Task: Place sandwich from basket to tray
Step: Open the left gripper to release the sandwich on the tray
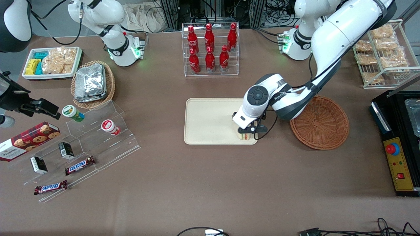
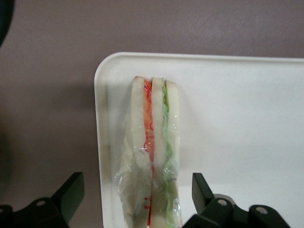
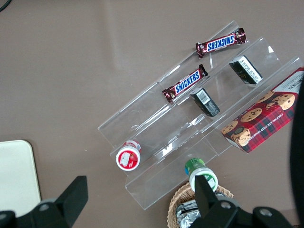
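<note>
A brown desk [image 1: 210, 183] carries the scene, and nearest the front camera among the task's things is the sandwich [image 1: 243, 136], standing on edge on the cream tray [image 1: 206, 121] at the tray's corner nearest the camera and toward the basket. The hand [image 1: 246, 131] hangs directly over it with its fingers [image 2: 202, 187] spread apart, one on each flat face and touching neither, the sandwich's long axis running between them. From the tray's middle the empty wicker basket [image 1: 320, 123] lies at three o'clock and the bottle rack [image 1: 210, 49] at twelve; only the wrist view shows the gap at each finger.
</note>
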`<state>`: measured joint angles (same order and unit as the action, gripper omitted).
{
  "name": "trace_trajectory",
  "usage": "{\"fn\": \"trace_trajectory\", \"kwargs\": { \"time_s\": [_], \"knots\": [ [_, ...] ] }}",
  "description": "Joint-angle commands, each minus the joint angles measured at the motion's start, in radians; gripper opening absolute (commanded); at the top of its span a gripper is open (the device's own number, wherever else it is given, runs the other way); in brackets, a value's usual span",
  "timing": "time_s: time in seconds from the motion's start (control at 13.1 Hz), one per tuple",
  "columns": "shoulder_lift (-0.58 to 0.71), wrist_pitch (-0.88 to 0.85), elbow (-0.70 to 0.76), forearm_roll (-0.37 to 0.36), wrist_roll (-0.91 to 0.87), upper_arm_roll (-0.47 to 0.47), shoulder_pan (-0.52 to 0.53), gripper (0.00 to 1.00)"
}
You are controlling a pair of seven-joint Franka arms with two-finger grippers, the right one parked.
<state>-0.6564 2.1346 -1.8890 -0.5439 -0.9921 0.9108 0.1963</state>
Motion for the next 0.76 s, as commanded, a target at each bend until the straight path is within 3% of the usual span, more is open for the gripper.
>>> {"fn": "trace_trajectory", "kwargs": {
  "time_s": [0.0,0.38,0.69],
  "knots": [
    [0.060,-0.086,0.048,-0.001,-0.026,0.043,0.005,1.00],
    [0.078,-0.486,0.367,0.010,0.036,0.125,0.006,1.00],
    [0.132,-0.627,0.528,0.010,0.269,0.123,0.080,1.00]
  ]
}}
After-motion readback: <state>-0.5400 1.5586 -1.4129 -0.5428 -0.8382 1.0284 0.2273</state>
